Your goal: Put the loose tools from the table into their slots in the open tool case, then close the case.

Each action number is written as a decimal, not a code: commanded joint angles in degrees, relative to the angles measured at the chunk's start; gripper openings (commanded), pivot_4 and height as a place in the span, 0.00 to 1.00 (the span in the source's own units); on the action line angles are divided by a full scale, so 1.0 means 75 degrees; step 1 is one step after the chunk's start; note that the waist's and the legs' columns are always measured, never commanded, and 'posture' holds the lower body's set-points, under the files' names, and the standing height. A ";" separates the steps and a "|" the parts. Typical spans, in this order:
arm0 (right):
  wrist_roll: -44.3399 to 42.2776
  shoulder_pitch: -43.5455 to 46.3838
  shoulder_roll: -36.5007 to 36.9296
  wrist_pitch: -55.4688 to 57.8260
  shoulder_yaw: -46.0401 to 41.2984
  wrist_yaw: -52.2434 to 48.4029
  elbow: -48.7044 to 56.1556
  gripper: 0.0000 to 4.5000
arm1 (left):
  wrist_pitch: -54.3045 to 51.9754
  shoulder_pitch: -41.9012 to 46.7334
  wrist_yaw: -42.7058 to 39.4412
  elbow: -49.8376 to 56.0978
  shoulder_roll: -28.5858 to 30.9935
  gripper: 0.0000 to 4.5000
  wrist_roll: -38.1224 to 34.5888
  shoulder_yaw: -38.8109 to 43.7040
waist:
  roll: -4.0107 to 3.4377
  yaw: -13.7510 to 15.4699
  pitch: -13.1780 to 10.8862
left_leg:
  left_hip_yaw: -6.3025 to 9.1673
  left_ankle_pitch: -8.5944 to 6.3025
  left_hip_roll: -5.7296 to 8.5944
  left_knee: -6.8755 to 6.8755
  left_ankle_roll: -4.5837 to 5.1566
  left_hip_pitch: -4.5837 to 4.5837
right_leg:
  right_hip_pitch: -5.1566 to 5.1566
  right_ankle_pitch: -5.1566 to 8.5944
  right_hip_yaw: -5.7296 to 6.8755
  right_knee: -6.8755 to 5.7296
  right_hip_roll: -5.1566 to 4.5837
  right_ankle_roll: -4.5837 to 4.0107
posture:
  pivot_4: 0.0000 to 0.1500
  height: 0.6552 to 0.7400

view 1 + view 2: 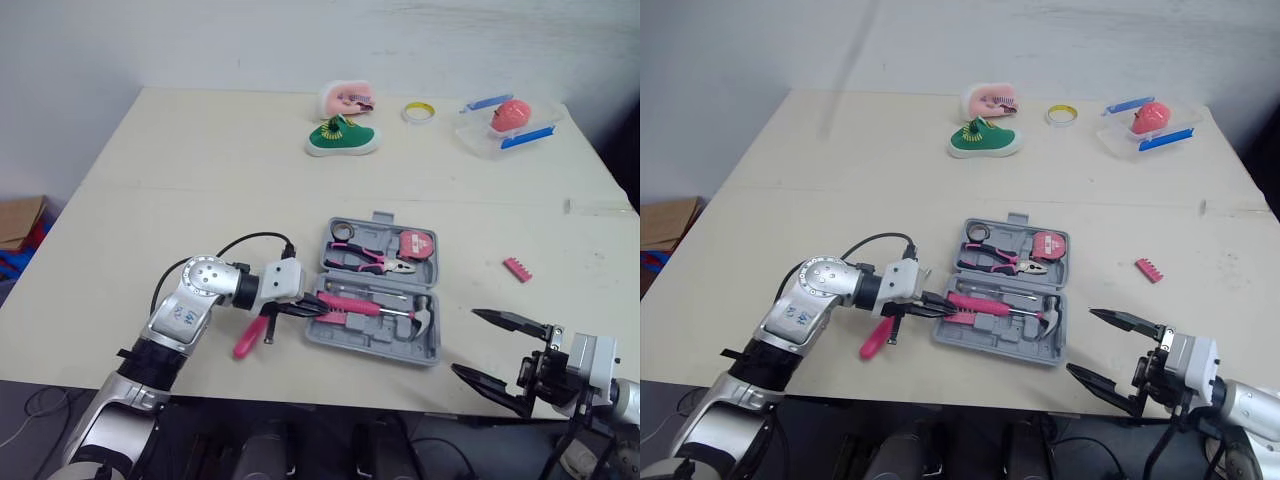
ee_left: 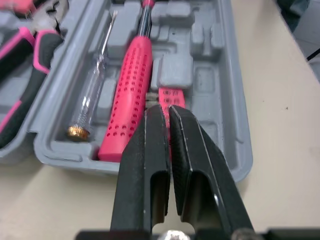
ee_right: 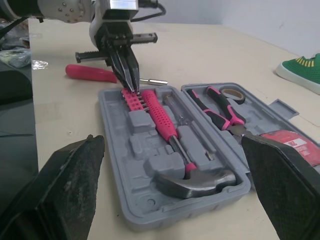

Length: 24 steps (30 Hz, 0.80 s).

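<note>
Pale beige worktop (image 1: 200,170) against a white wall, with the grey tool case (image 1: 432,352) lying open near the front edge. The left claw (image 1: 320,310) is pretty much pinched shut, tips down on the bit strip (image 3: 132,99) in the case, right beside the hammer (image 1: 420,318). Can't tell if it's actually gripping it. A pink screwdriver (image 1: 250,338) lies loose just left of the case, and a spare bit holder (image 1: 517,269) sits off to the right. The right claw (image 1: 465,341) hangs wide open and empty by the front edge.
</note>
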<state>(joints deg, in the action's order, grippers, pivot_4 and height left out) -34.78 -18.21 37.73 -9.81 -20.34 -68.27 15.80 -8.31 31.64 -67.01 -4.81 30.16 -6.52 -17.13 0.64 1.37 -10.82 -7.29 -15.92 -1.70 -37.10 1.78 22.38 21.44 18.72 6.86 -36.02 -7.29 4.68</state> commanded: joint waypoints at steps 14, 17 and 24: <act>0.0098 0.0077 -0.0059 -0.0006 -0.0079 0.0179 0.0269 1.00 | -0.0572 0.0204 0.0450 -0.0599 0.0118 0.03 0.1358 -0.1195 | -0.0059 0.0003 0.0108 | 0.0006 -0.0033 -0.0003 0.0003 0.0042 -0.0052 | -0.0058 0.0000 -0.0002 0.0009 -0.0002 -0.0001 | 1.00 1.00; 0.0076 -0.0027 -0.0057 -0.0059 -0.0233 0.0172 0.0213 1.00 | -0.0218 0.0192 0.0327 -0.0532 -0.0122 0.03 0.0673 -0.0689 | -0.0070 0.0020 0.0115 | 0.0011 -0.0038 -0.0003 0.0005 0.0037 -0.0068 | -0.0074 0.0001 -0.0001 0.0011 -0.0008 -0.0001 | 1.00 1.00; 0.0016 -0.0463 -0.0060 -0.0398 -0.1217 0.0320 -0.0109 1.00 | 0.1214 0.0105 0.0011 -0.1135 -0.0202 0.03 -0.0633 0.0845 | -0.0033 -0.0013 0.0085 | 0.0009 -0.0023 -0.0001 0.0002 0.0033 -0.0002 | -0.0004 0.0000 0.0004 0.0006 -0.0006 -0.0001 | 1.00 1.00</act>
<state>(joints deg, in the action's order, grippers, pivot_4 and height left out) -33.77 -21.45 37.48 -11.30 -26.65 -66.29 14.89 -1.67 32.62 -66.44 -13.30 28.14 -8.79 -13.85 0.39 1.27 -10.18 -7.23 -16.09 -1.71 -37.07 2.03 22.37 21.42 18.72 6.90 -35.96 -7.32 4.68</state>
